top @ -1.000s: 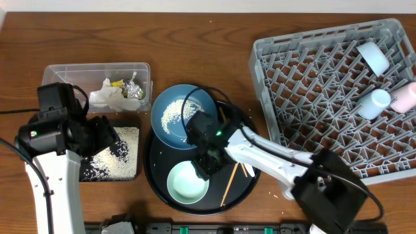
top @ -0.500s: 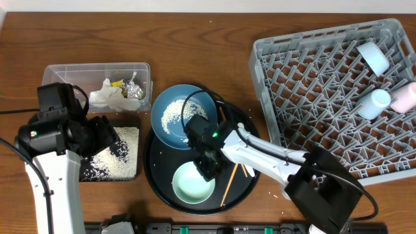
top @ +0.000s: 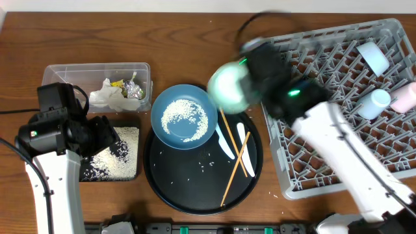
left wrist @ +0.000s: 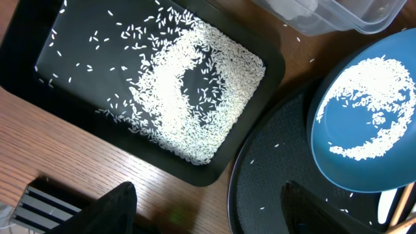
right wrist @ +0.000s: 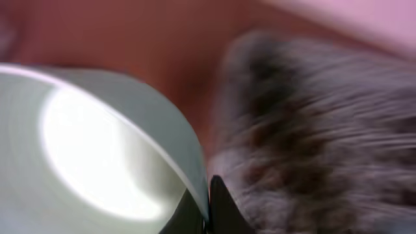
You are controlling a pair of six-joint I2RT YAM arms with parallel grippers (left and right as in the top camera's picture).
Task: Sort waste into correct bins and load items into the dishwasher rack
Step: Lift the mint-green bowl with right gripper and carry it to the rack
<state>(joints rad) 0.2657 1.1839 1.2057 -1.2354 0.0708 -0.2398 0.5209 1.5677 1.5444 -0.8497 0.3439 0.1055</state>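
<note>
My right gripper (top: 247, 90) is shut on the rim of the pale teal bowl (top: 227, 86), held in the air at the left edge of the grey dishwasher rack (top: 325, 123). In the right wrist view its jaws (right wrist: 208, 208) pinch the bowl's wall (right wrist: 84, 143), with the rack (right wrist: 312, 130) blurred behind. The blue plate (top: 184, 117) holds rice. Two chopsticks (top: 233, 156) and white utensils (top: 227, 140) lie on the round black tray (top: 188, 192). My left gripper (top: 107, 133) (left wrist: 214, 218) hangs open and empty over the black rectangular tray (left wrist: 247, 130).
The clear tub (top: 65, 71) at the back left holds tissue and wrappers. Rice covers part of the black rectangular tray (top: 133, 177). Two pale cups (top: 372, 55) (top: 375, 103) and a pink cup (top: 404, 96) lie in the rack's right side. Stray rice grains dot the round tray.
My right gripper shut on the teal bowl on the round tray, then lifted it up and right to the rack's edge. The left arm has not moved.
</note>
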